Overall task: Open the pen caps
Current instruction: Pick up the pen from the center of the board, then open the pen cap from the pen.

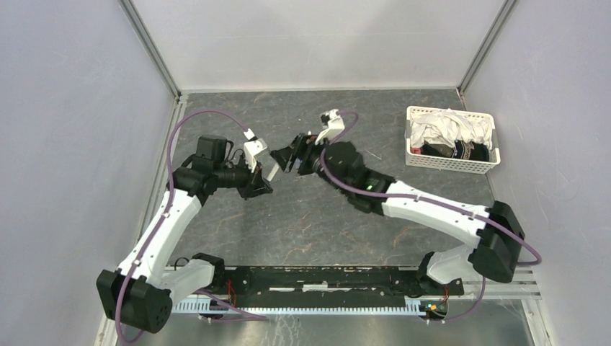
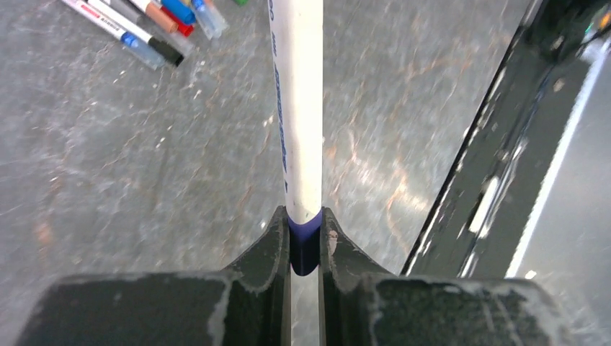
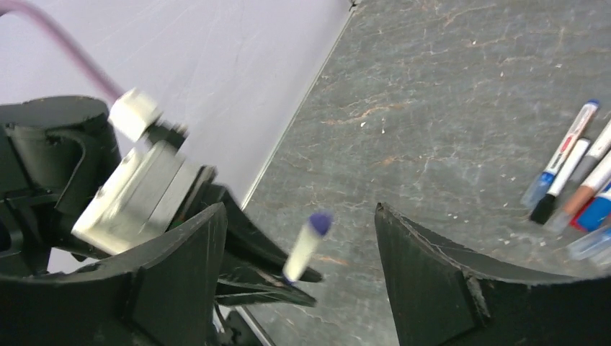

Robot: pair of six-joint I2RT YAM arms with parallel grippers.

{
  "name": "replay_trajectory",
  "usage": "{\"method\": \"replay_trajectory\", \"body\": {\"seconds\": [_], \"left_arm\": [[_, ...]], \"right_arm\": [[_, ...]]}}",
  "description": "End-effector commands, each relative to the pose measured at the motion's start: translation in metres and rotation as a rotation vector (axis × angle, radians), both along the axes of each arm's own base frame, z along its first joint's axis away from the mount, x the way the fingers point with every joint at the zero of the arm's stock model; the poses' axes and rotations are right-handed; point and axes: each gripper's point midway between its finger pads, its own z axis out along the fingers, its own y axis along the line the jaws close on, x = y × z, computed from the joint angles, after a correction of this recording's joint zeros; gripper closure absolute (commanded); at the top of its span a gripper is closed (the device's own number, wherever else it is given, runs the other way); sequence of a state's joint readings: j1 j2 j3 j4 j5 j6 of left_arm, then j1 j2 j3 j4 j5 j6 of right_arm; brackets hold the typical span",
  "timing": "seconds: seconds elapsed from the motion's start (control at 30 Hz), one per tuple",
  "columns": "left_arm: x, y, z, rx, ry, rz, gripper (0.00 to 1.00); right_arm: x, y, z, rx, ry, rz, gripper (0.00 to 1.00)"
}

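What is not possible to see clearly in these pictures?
Left wrist view: held pen, far end cut by top edge.
Right wrist view: its purple end blurred; cap or tip, unclear.
Same view: loose pens cut by right edge.
Top view: held pen too small.

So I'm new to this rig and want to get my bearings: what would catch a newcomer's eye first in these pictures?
First, the white pen, clamped by its purple end in the left gripper above the table. The right gripper is open, its fingers either side of the pen's other purple end. A cluster of pens lies on the table beyond.
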State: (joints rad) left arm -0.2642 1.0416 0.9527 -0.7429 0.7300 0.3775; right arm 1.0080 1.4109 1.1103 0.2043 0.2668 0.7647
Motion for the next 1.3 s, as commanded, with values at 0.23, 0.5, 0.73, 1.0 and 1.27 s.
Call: {"method": "replay_trajectory", "body": {"seconds": [0.23, 0.5, 0.73, 1.0, 1.27], "left_arm": [[-0.039, 0.056, -0.002, 0.408, -0.499, -0.395, 0.98], [-0.036, 0.055, 0.006, 0.438, -0.575, -0.475, 0.98], [-0.035, 0.056, 0.008, 0.461, -0.632, -0.500, 0.98], [-0.033, 0.054, 0.014, 0.452, -0.648, -0.498, 0.98], [-0.034, 0.053, 0.022, 0.444, -0.653, -0.491, 0.74]], "right_arm": [[-0.047, -0.007, 0.008, -0.154, -0.016, 0.660, 0.15], [-0.092, 0.040, -0.014, -0.180, 0.046, 0.904, 0.11], [-0.102, 0.063, -0.040, -0.225, 0.108, 0.959, 0.24], [-0.109, 0.072, -0.051, -0.214, 0.125, 1.008, 0.46], [-0.107, 0.069, -0.059, -0.254, 0.109, 1.011, 0.96]]}}
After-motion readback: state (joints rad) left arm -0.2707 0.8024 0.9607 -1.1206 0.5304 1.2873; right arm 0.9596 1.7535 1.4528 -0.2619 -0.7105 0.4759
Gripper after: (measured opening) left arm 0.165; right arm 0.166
